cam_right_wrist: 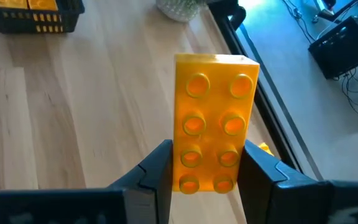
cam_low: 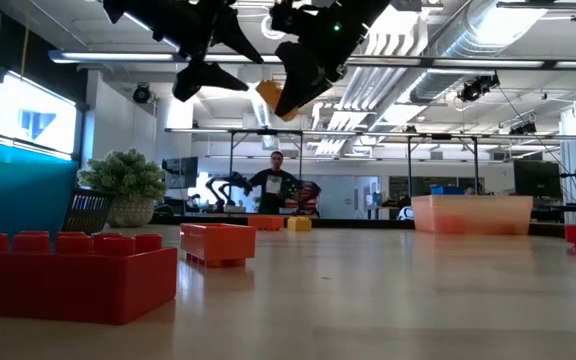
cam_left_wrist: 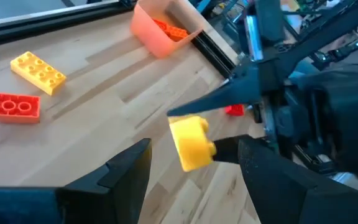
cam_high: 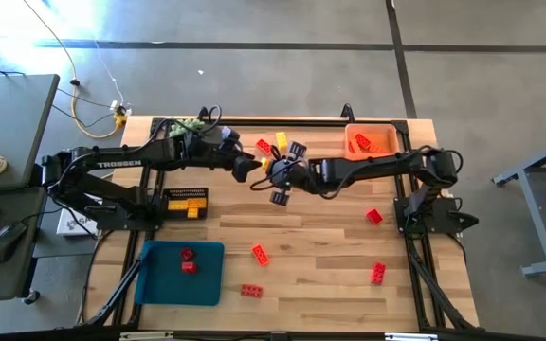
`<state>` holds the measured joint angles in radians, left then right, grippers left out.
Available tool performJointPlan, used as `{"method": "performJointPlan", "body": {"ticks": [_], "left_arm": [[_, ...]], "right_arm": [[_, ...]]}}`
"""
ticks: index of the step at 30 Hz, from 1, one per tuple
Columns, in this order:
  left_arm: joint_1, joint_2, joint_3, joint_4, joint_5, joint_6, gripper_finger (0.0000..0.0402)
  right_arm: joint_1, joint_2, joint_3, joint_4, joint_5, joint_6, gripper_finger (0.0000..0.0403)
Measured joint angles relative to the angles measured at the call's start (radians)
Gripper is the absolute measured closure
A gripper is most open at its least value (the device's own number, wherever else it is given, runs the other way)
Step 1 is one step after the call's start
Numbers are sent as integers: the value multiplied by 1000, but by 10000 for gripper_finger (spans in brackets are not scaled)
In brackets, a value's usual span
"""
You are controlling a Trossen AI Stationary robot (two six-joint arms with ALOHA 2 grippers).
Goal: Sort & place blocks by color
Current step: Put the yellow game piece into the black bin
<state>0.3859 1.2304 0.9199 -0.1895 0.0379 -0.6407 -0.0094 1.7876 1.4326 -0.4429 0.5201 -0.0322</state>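
Pale wood-grain table (cam_high: 311,256) — right hand (cam_right_wrist: 205,168) clenched on studded orange-yellow block (cam_right_wrist: 215,121), left hand (cam_left_wrist: 194,168) spread, released.

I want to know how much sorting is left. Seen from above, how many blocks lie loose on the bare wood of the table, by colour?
Red blocks: 5
Yellow blocks: 1
Total: 6

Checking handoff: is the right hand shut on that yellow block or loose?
Shut on it. The right hand has both fingers pressed against the yellow block's sides, holding it in the air above the table.
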Motion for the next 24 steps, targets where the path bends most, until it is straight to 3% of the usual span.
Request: {"method": "performJointPlan", "body": {"ticks": [9,24], "left_arm": [[-13,69,0,0,-3,-1,174],[-13,140,0,114,-5,34,174]], "right_arm": [[-1,2,-1,92,-11,0,290],[4,1,-2,30,4,33,290]]}}
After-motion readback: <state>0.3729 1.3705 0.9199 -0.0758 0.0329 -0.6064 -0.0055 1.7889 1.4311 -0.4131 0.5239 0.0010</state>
